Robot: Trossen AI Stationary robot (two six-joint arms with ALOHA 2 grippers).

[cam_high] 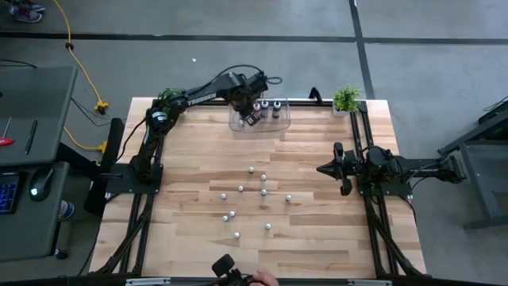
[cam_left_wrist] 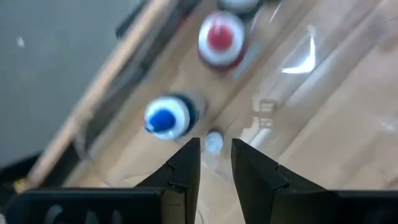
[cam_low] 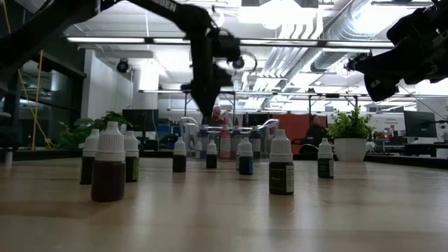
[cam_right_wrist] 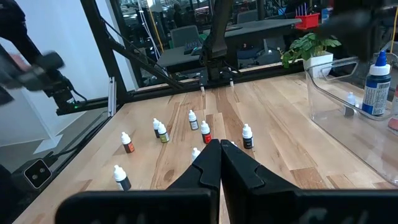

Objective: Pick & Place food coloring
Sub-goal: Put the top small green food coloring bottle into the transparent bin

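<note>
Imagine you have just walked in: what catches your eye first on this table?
First, the left hand reaching down into the clear bin at the table's far edge, a small white-capped bottle just ahead of its fingers. Then the scatter of small bottles standing loose across the middle of the table, while the right hand waits shut at the right side.

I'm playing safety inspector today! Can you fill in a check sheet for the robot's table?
Surface: wooden table, bare around the bottles.
Job's things: small bottles stand mid-table; larger bottles in the clear bin.
Clutter: two potted plants at the far edge.
Grippers: left gripper over the bin, a small white-capped bottle just ahead of its fingers; right gripper shut, waiting at the right side.
Cables: yellow cable on the floor.
Surroundings: desk with keyboard left.
</note>
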